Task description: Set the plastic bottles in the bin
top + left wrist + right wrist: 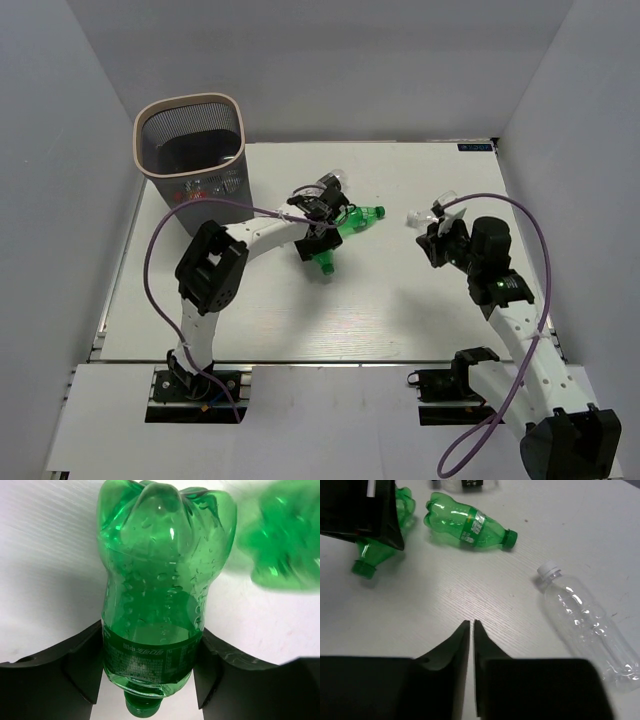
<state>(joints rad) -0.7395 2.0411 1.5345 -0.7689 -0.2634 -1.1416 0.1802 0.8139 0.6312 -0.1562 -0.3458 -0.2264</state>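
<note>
My left gripper (pixel 150 645) is shut on a green plastic bottle (pixel 160 570) at its label, cap end toward the table. In the top view this gripper (pixel 318 240) is at the table's middle with that bottle (pixel 322 258) under it. A second green bottle (pixel 362 217) lies just right of it, also seen in the right wrist view (pixel 467 522). My right gripper (pixel 471 623) is shut and empty above bare table. A clear bottle with a white cap (pixel 585 625) lies to its right. The mesh bin (pixel 190 150) stands at the far left.
Another clear bottle (pixel 330 184) lies behind the left gripper. Red and pale shapes show through the bin's mesh (pixel 205 190). Grey walls close in the table (pixel 250 310) on three sides. The right arm's purple cable (pixel 535 250) loops over the right side.
</note>
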